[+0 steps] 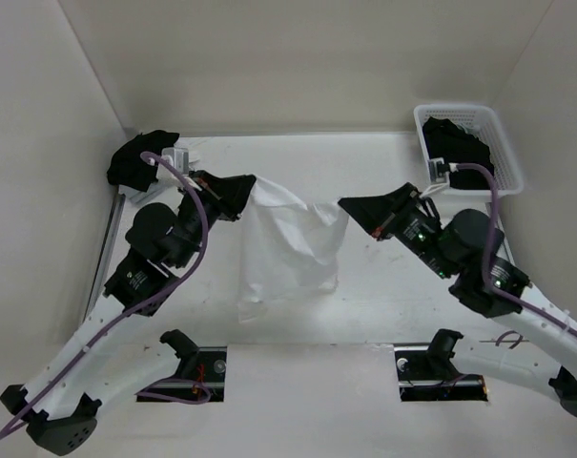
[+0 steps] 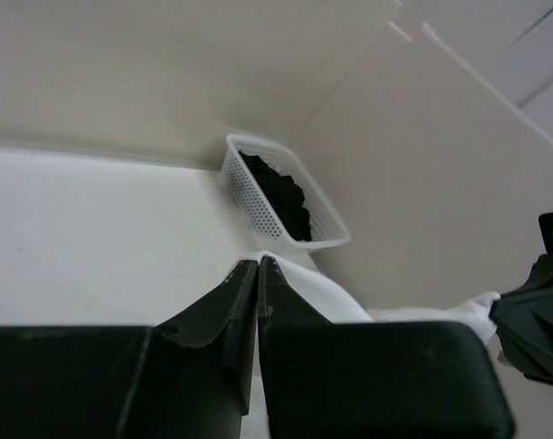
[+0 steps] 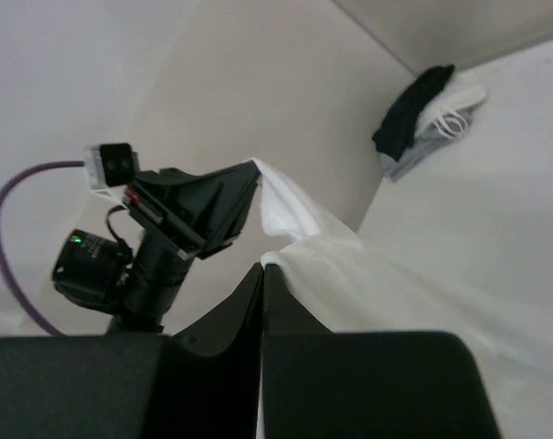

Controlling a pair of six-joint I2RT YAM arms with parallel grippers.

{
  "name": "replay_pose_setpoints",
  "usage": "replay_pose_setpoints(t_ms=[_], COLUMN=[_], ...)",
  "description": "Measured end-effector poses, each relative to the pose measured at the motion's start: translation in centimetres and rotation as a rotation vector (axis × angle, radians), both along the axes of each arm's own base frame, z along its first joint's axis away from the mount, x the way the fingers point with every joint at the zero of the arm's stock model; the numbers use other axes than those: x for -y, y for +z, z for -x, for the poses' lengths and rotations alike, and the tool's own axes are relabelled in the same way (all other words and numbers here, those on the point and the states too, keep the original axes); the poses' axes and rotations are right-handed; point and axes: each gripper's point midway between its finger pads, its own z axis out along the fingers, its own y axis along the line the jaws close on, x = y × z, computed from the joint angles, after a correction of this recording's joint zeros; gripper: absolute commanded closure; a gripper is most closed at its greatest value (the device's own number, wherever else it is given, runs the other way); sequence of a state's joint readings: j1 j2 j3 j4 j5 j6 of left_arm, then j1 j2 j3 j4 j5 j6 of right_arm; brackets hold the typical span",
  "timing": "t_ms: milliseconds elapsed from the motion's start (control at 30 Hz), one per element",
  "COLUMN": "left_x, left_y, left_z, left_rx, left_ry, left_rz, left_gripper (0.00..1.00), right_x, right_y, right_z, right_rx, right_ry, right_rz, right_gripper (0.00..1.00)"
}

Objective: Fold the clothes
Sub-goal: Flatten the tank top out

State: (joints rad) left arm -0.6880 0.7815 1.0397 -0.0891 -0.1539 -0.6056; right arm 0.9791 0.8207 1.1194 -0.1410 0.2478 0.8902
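The camisole (image 1: 288,243) hangs mid-table between the arms, its top edge stretched from the left gripper (image 1: 248,191) to the right gripper (image 1: 345,203). Its lower part sags to the table (image 1: 383,315) (whether the hem lies flat there I cannot tell). Both pincers are pressed together on the cloth, one at each upper corner. From above, the left gripper covers the corner it holds. A white basket (image 1: 505,153) of black clothes (image 1: 460,143) sits in the far right corner, just behind the right arm. A black bundle (image 1: 135,160) with a pale strappy piece (image 3: 450,114) lies in the far left corner, behind the left wrist.
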Motion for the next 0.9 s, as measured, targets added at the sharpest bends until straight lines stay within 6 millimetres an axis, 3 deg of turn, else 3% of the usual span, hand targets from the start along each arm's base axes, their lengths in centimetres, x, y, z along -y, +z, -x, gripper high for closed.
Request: replay_pose_setpoints(t_ms=[133,233,333,400,467,533,600,667,733,800,900], left_x=[-0.3,-0.5,-1.0,-1.3,-1.6,-1.5,-1.4,-1.4,-1.7,-2.2,-2.9], left_y=[-2.7,-4.1,-4.9,-4.0,-1.7,1.0,3.1,3.5,0.8,-4.3,-15.2], left_z=[-2.8,-6.3,-9.9,-11.4,-11.8,-10.9,-8.9,-6.5,-4.1,-2.4,-1.3], left_rx=[-0.064,-0.11,-0.166,-0.171,-0.137,-0.079,-0.018,0.02,0.007,-0.069,-0.293], left_ry=[0.062,0.103,0.131,0.132,0.122,0.094,0.055,0.022,-0.006,-0.015,-0.001], left_rz=[-0.045,-0.059,-0.052,-0.033,-0.006,0.019,0.042,0.055,0.048,0.016,-0.066], left_gripper=[0.98,0.98,0.98,0.98,0.98,0.97,0.96,0.95,0.92,0.8,0.67], right_x=[-0.4,-0.9,-1.9,-2.5,-2.7,-2.7,-2.5,-2.5,-2.8,-3.0,-1.4], right_y=[-3.6,-5.7,-6.3,-5.4,-4.0,-2.9,-3.4,-6.6,-12.1,-19.2,-31.5], right_z=[-4.4,-8.4,-10.4,-10.2,-9.1,-7.1,-4.5,-2.4,-0.9,0.1,2.1], right_rx=[-0.08,-0.141,-0.171,-0.159,-0.127,-0.091,-0.078,-0.121,-0.214,-0.345,-0.574], right_ry=[-0.05,-0.083,-0.073,-0.047,-0.02,0.01,0.049,0.08,0.097,0.092,0.036], right_rz=[0.047,0.074,0.086,0.073,0.041,-0.005,-0.05,-0.067,-0.047,0.008,0.174], right_gripper=[0.99,1.0,1.0,1.0,1.0,0.99,0.99,0.97,0.91,0.79,0.57])
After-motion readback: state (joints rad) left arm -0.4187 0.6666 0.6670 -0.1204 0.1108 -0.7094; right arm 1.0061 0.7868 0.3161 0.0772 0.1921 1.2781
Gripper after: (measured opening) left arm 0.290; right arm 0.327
